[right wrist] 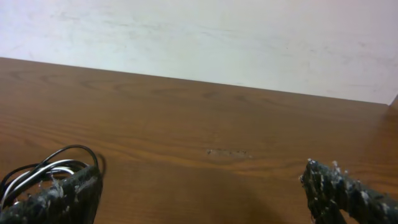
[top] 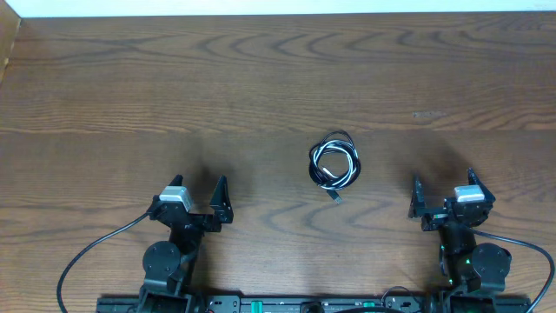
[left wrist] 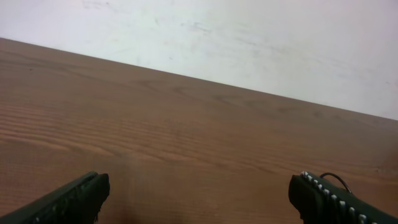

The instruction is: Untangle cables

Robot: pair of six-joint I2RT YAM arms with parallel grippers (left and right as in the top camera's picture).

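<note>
The cables [top: 334, 163] lie in one small coiled bundle of black and white cords on the wooden table [top: 261, 87], between the two arms and a little beyond them. My left gripper [top: 198, 185] stands open to the left of the bundle, well apart from it. My right gripper [top: 445, 185] stands open to the right, also apart. In the left wrist view the gripper [left wrist: 199, 190] holds nothing, and a black loop of cable [left wrist: 334, 178] peeks past the right finger. In the right wrist view the gripper [right wrist: 200, 185] is bare too, with the cables [right wrist: 37, 171] behind its left finger.
Thick black wires [top: 87, 256] run from the grippers out to the sides and down to the near edge. A pale wall [left wrist: 249, 37] rises past the table's far edge. A small scuff [right wrist: 227, 152] marks the wood ahead of the right gripper.
</note>
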